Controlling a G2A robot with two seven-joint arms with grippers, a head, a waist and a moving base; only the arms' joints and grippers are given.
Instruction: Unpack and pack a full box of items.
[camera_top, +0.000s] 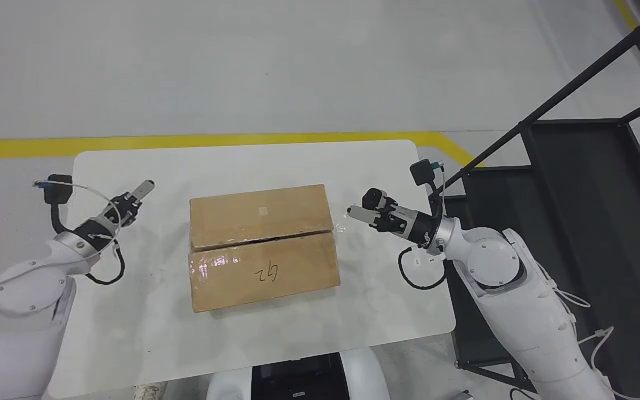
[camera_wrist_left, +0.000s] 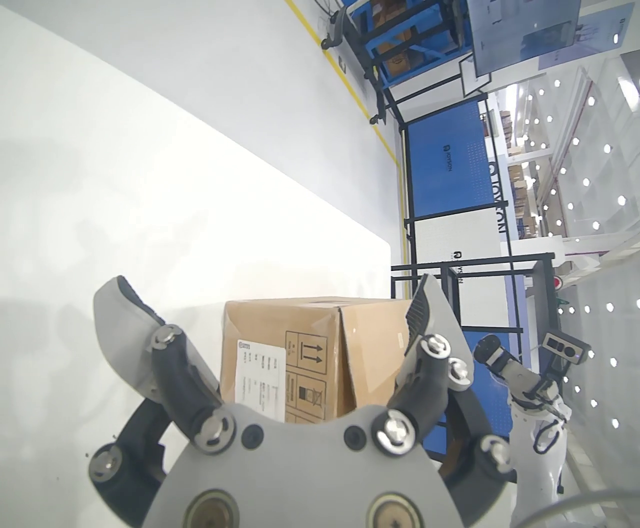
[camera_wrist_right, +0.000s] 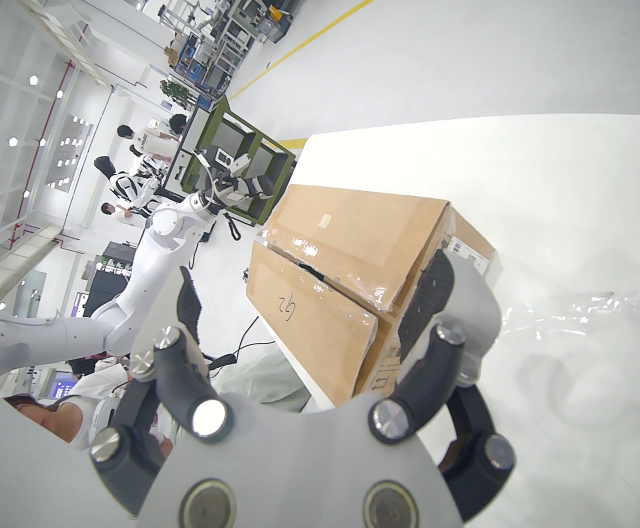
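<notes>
Cardboard box (camera_top: 262, 247) sits shut around the middle of the white table (camera_top: 250, 165), and the shiny tape along its top seam looks torn. A crumpled strip of clear tape (camera_wrist_right: 570, 310) lies just beside its right end. The left claw (camera_top: 142, 195) is wide open and holds nothing, well apart from the box's left end. The right claw (camera_top: 352, 213) is open and empty too, near the right end. I'd say the unpacking has barely begun: both flaps still lie flat, nothing is out, and the repacking is all ahead. Beyond the table runs a yellow floor line (camera_top: 200, 143)
</notes>
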